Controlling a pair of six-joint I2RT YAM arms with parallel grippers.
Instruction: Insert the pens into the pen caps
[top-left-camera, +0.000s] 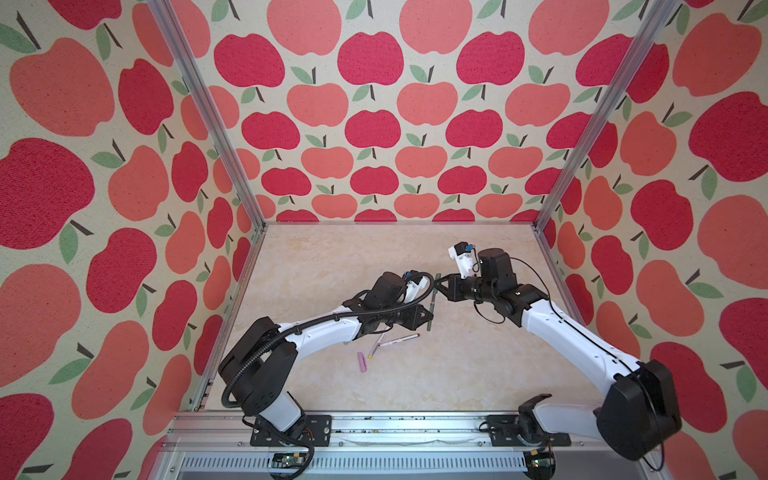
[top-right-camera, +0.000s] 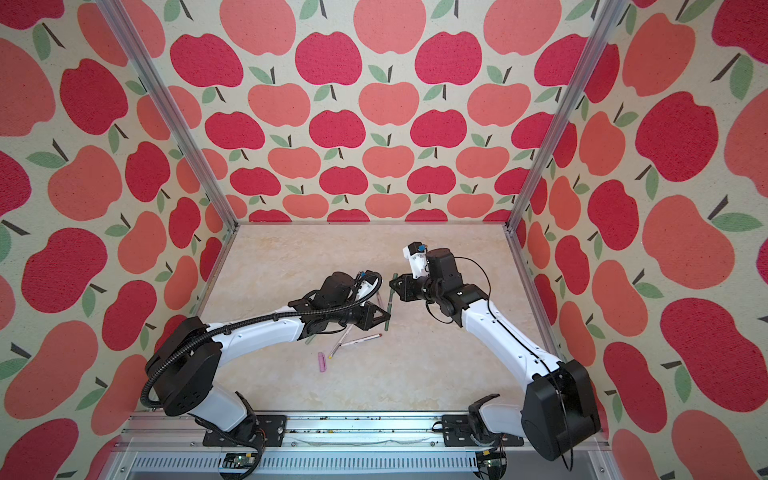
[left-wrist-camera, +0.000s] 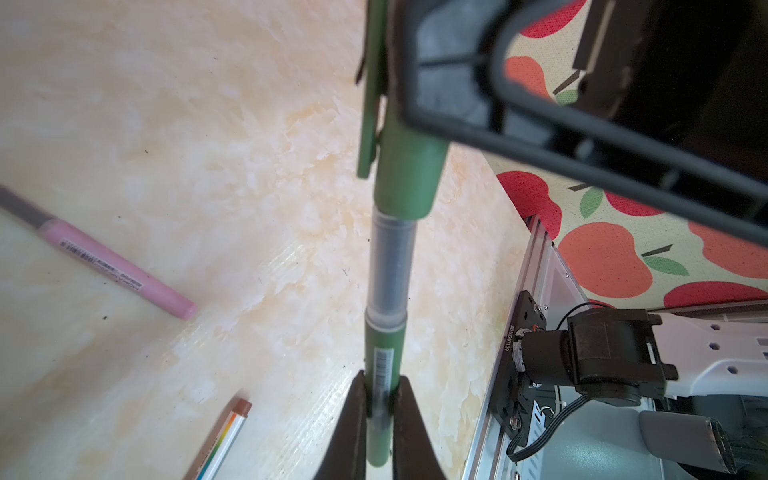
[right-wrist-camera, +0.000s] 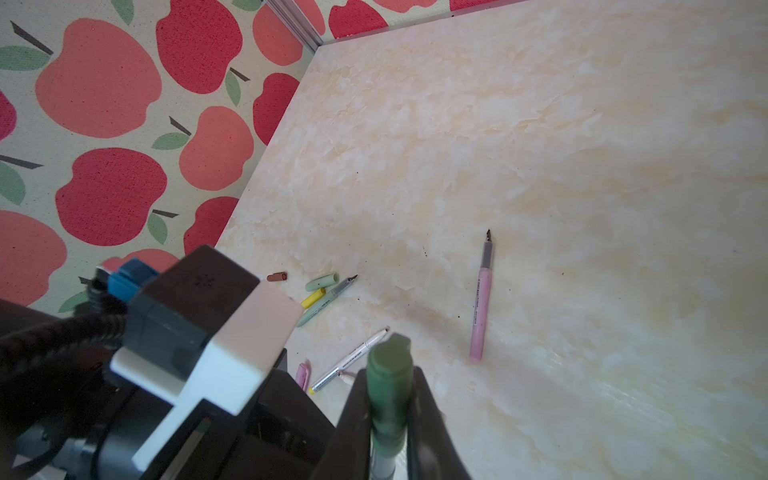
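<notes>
Grips the green pen (top-left-camera: 433, 300) by its rear barrel in the left gripper (top-left-camera: 427, 318), jaws pressed on both sides of it. Grips the green cap (top-left-camera: 437, 277) in the right gripper (top-left-camera: 439, 286), jaws likewise closed on it. Holds both above the table (top-left-camera: 457, 374) near frame centre in both top views, right gripper just above the left in the picture. Sets the pen's long axis almost vertical there, leaning slightly right toward the top, writing end up-frame into the cap's mouth. Shows in the left wrist view the nib hidden inside the cap, the clear grip section (left-wrist-camera: 392, 266) bare below it. Leaves on the table, lower left of the grippers in the top views, two crossed white pens (top-left-camera: 401, 338) and a pink cap (top-left-camera: 361, 360). Shows in the right wrist view a pink pen (right-wrist-camera: 478, 307) centre-right, nib up-frame, and centre-left a sage pen (right-wrist-camera: 322, 302), yellow cap (right-wrist-camera: 313, 298), pale green cap (right-wrist-camera: 322, 282) and brown cap (right-wrist-camera: 277, 277) close together.
</notes>
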